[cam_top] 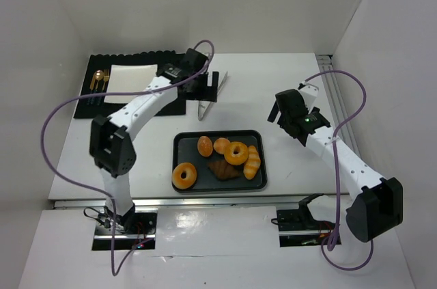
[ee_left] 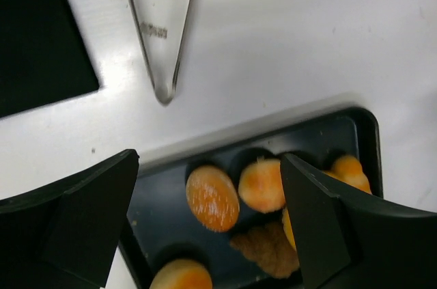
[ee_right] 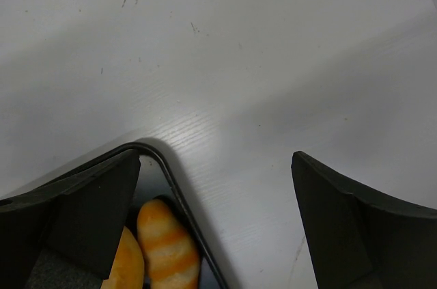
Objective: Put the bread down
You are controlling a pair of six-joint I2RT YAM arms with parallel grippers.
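Observation:
Two round golden-orange buns, the bread (cam_top: 205,145) (cam_top: 222,145), lie side by side at the back of a black tray (cam_top: 179,140). In the left wrist view the buns (ee_left: 212,197) (ee_left: 262,184) show between my fingers, lower down and apart from them. My left gripper (cam_top: 207,91) (ee_left: 210,166) hovers open and empty over the table behind the tray, beside metal tongs (cam_top: 205,106) (ee_left: 160,29). My right gripper (cam_top: 283,117) (ee_right: 215,166) is open and empty to the right of the tray's far right corner (ee_right: 164,159).
The tray also holds two ring donuts (cam_top: 237,153) (cam_top: 184,175), a brown croissant (cam_top: 223,169) and a striped long roll (cam_top: 252,162) (ee_right: 167,244). A black mat (cam_top: 85,101) (ee_left: 41,36) with a white plate (cam_top: 131,76) and gold cutlery (cam_top: 99,80) lies at the back left.

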